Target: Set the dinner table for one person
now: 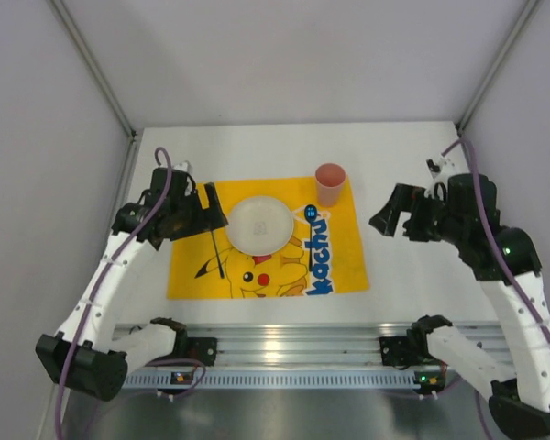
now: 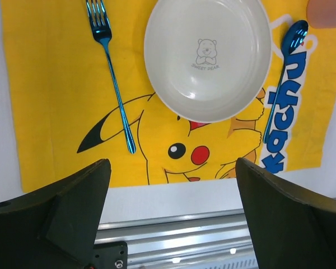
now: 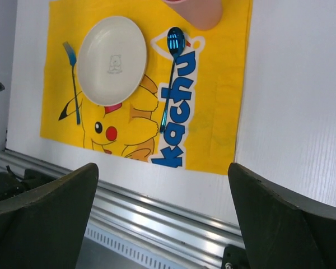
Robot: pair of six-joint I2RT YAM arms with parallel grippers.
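The white dinner table (image 1: 403, 165) carries a yellow Pikachu mat (image 1: 344, 247). On the mat lie a white plate (image 1: 258, 225), a blue fork (image 1: 218, 243) to its left and a blue spoon (image 1: 311, 229) to its right. A pink cup (image 1: 330, 183) stands at the mat's far right corner. My left gripper (image 1: 209, 213) hovers over the mat's left edge, open and empty. My right gripper (image 1: 390, 215) hovers right of the mat, open and empty. The left wrist view shows the plate (image 2: 207, 56), fork (image 2: 115, 84) and spoon (image 2: 283, 73). The right wrist view shows the plate (image 3: 112, 59) and cup (image 3: 196, 11).
An aluminium rail (image 1: 275, 344) runs along the table's near edge, with the arm bases on it. Grey enclosure walls (image 1: 37, 183) stand at the left, right and back. Bare white tabletop (image 3: 297, 112) lies right of the mat.
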